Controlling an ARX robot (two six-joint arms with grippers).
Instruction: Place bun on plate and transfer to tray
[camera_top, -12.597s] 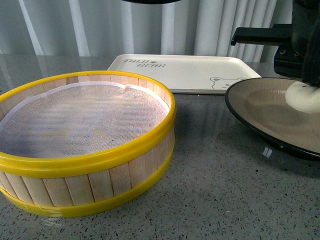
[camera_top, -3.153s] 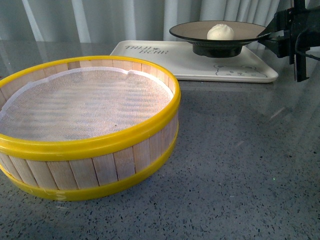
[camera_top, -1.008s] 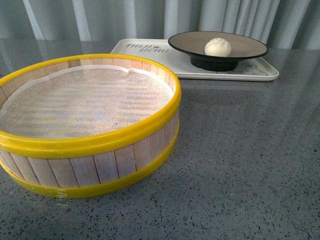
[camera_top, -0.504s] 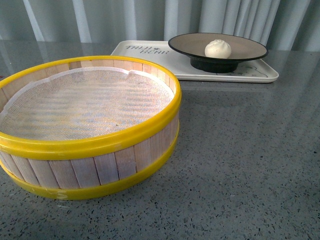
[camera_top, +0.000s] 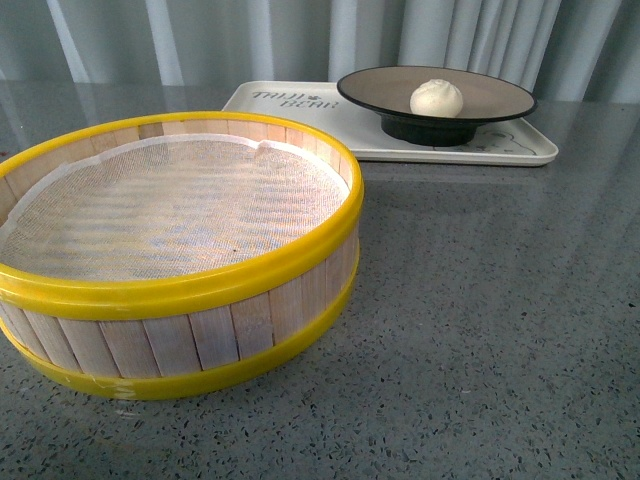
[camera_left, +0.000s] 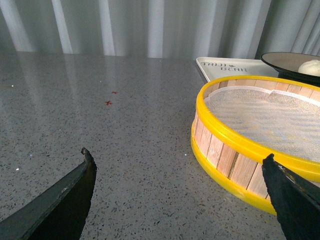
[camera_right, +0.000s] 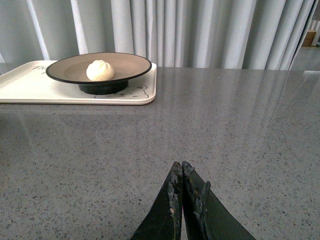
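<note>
- Jaws first: the left gripper (camera_left: 177, 172) has its two dark tips spread wide apart with nothing between them, just bare grey speckled worktop (camera_left: 100, 130) under it.
- Right gripper (camera_right: 182, 172) is the opposite: tips pressed together, holding nothing, hanging over an open stretch of worktop well back from the tray.
- Neither arm shows up in the front view at all.
- The bun (camera_top: 436, 97) sits in the plate (camera_top: 500, 92), a bit off-centre, pleated top facing up. The right wrist view shows the same.
- That plate is standing on the tray (camera_top: 380, 135), on its right-hand part as the front camera sees it. The tan inside and glossy black rim are easy to make out.
- The tray is cream-white and lies flat at the far side of the worktop, in front of the pale curtains (camera_top: 250, 40). Its dark lettering is visible on the left part; the plate's foot covers some of the drawing beside it.
- Nearest the front camera is a big round wooden steamer basket (camera_top: 200, 340) with yellow bands, lined with a white mesh cloth (camera_top: 170, 210), with nothing in it. It's apart from the tray.
- Left wrist view also catches a couple of tiny red marks (camera_left: 108, 103) on the worktop, away from the basket.
</note>
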